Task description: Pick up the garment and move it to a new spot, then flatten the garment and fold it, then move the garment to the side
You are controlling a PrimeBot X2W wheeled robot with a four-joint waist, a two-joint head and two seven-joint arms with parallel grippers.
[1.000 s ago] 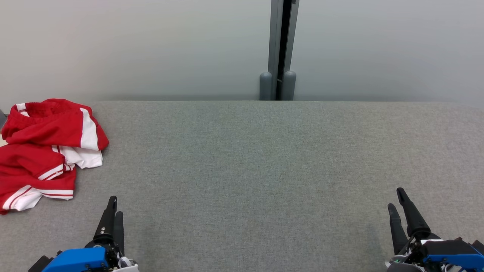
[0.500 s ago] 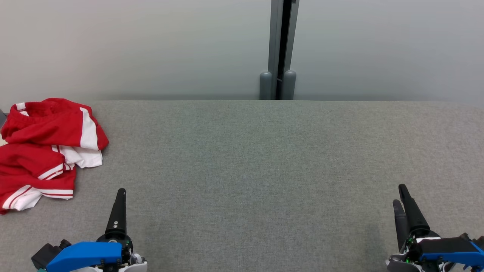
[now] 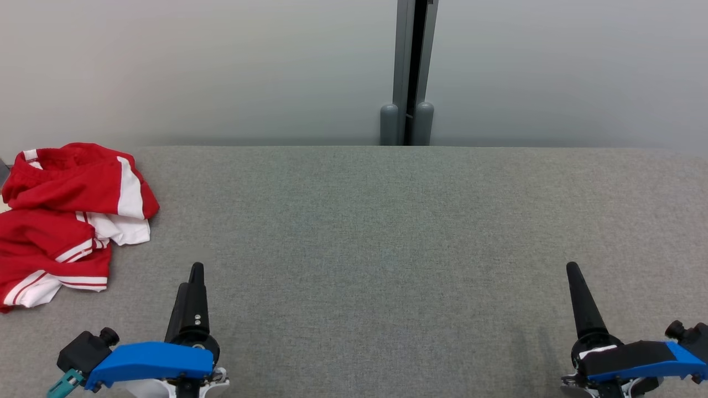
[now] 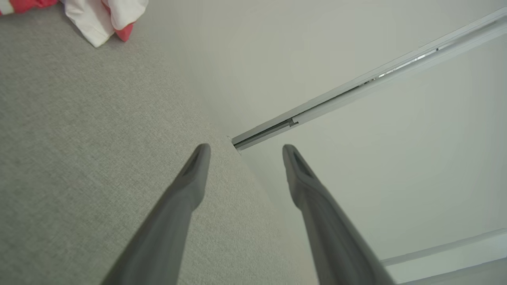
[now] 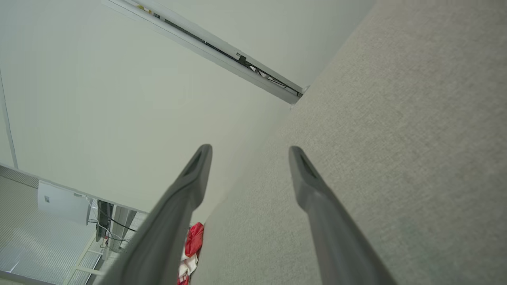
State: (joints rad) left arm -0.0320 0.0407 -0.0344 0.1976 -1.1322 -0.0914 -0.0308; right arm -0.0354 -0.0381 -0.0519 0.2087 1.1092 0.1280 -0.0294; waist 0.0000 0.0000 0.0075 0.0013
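Head view: the red-and-white garment (image 3: 66,215) sits crumpled at the grey table's (image 3: 387,232) left edge, while the left gripper (image 3: 192,276) and right gripper (image 3: 572,272) hang by the front edge, clear of it. Left wrist view: jaws spread wide, nothing in them. Right wrist view, same deal, wide apart and empty.

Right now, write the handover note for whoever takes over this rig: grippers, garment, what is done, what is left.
Left gripper: open, holds nothing, low over the near left of the table.
Right gripper: open, holds nothing, low over the near right.
Garment: red and white, crumpled in a heap at the table's far left edge, nearer the left gripper, touched by neither.
Done: nothing yet; the garment is not picked up.
Left: pick it up, move it to a new spot, flatten it, fold it, then move it to the side.
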